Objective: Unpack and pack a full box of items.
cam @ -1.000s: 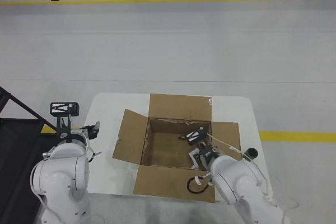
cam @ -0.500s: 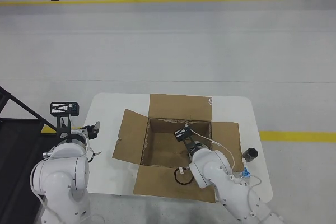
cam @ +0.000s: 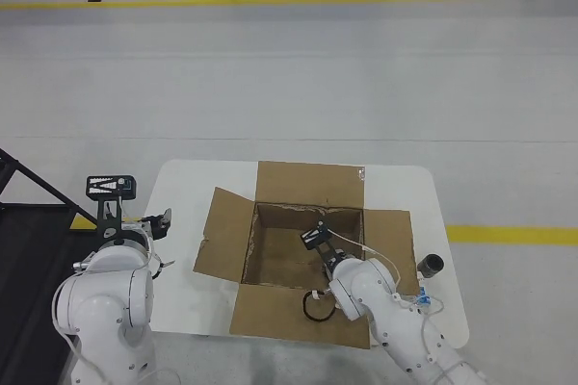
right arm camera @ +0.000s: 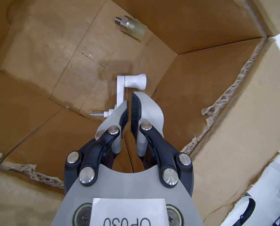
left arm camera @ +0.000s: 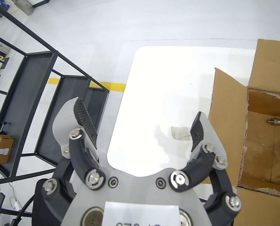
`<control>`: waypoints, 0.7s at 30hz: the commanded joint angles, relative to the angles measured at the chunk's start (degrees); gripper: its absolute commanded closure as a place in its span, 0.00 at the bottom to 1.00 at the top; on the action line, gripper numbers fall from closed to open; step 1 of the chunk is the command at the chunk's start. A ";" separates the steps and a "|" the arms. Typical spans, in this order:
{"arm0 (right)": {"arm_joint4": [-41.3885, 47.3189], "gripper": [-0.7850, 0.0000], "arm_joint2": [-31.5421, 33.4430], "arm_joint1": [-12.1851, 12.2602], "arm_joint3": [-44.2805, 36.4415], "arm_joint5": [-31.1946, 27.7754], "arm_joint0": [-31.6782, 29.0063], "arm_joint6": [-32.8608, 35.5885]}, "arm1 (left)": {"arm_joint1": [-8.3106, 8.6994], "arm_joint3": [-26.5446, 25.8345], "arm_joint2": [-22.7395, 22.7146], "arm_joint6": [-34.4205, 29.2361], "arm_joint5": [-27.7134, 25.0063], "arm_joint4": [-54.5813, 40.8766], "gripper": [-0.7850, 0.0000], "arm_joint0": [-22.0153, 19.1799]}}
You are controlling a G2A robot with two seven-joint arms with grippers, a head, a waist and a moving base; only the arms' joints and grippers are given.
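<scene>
Unpacking the box [cam: 308, 185]: closing in on the white crank handle [right arm camera: 121, 88].

Left of the box, over the table [cam: 188, 192]: left gripper [left arm camera: 138, 112] spread wide, holding nothing. On the box floor: metal fitting [right arm camera: 130, 27] toward one wall, crank handle nearer the middle, right gripper [right arm camera: 129, 99] just beside it, jaws almost together and empty. Best to part the jaws first, straddle the crank's flat arm, then pinch and lift straight up, clear of the box's torn rim. Right of the box: a dark cylinder [cam: 430, 263] on the table.
</scene>
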 commanded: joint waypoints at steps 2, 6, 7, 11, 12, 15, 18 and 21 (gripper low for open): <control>0.11 0.62 -0.60 -0.44 2.84 -0.13 0.64 -0.55 | 0.00 0.00 0.00 0.00 0.00 0.00 0.00 0.00; 0.32 0.60 -1.12 -1.02 5.28 -0.13 1.47 -0.92 | 0.00 0.00 0.00 0.00 0.00 0.00 0.00 0.00; 0.20 0.61 -1.21 -1.12 5.72 -0.11 1.58 -1.00 | 0.00 0.00 0.00 0.00 0.00 0.00 0.00 0.00; 1.18 0.60 -1.01 -1.53 7.88 -0.20 1.71 -1.79 | 0.00 0.00 0.00 0.00 0.00 0.00 0.00 0.00; 1.47 0.60 -0.93 -1.63 8.52 -0.27 1.82 -2.06 | 0.00 0.00 0.00 0.00 0.00 0.00 0.00 0.00; 2.57 0.58 -0.93 -1.98 10.35 -0.85 2.17 -2.84 | 0.00 0.00 0.00 0.00 0.00 0.00 0.00 0.00; 3.53 0.59 -1.11 -2.39 11.91 -1.14 2.66 -3.68 | 0.00 0.00 0.00 0.00 0.00 0.00 0.00 0.00; 4.29 0.57 -1.57 -2.83 13.32 -1.61 3.18 -4.24 | 0.00 0.00 0.00 0.00 0.00 0.00 0.00 0.00</control>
